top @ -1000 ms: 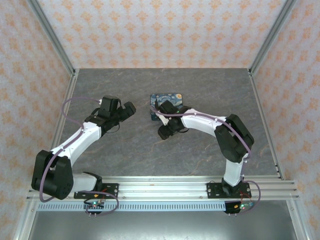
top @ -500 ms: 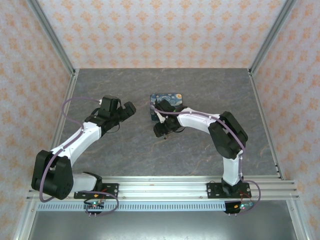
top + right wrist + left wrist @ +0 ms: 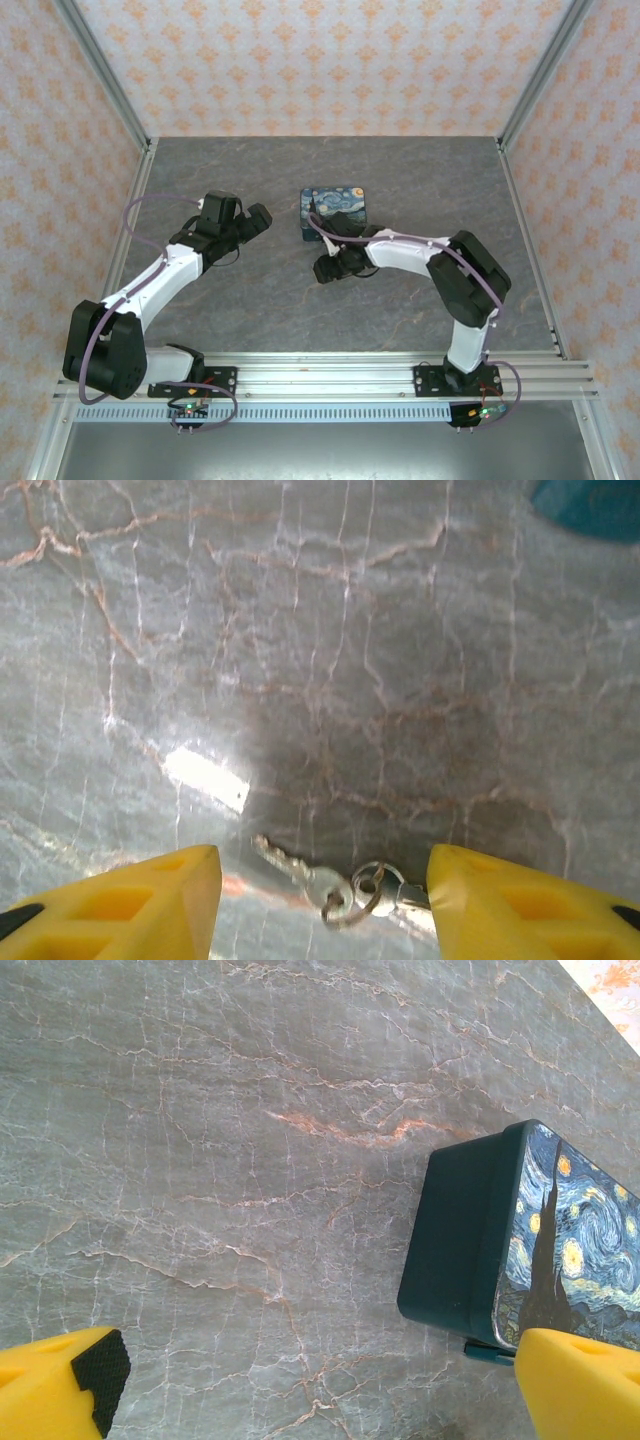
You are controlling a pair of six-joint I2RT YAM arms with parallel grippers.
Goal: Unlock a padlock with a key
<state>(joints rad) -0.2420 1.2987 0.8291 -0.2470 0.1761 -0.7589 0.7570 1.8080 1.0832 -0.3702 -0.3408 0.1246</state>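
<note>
Your right gripper hangs low over the table with its fingers spread partway and pinching nothing. The key lies flat on the table between them. Its blade points toward the left finger, and its rings lie toward the right finger. There is bare table only on the left finger's side, but neither finger touches the key. The tin sits ahead of this gripper and off to its right, well apart from the key.

Your left gripper is spread wide and holds nothing. The tin stands just ahead of its right finger, apart from it.

The step in hand looks like picking up the key, so the task is at its start. You cannot tell where the padlock is; the tin may hold it.

For the next move:
- **Approach:** bring the right fingertips down until they nearly touch the table, keeping the key centred between them.
- **Grasp:** close on the head, not on the loose rings. The blade should then stick out free for the lock.
- **Risk:** the key is thin and flat on a hard top, so it may slide or tip instead of lifting. Close slowly and check the pinch before raising.
- **Left gripper:** it is well placed to steady the tin.
</note>
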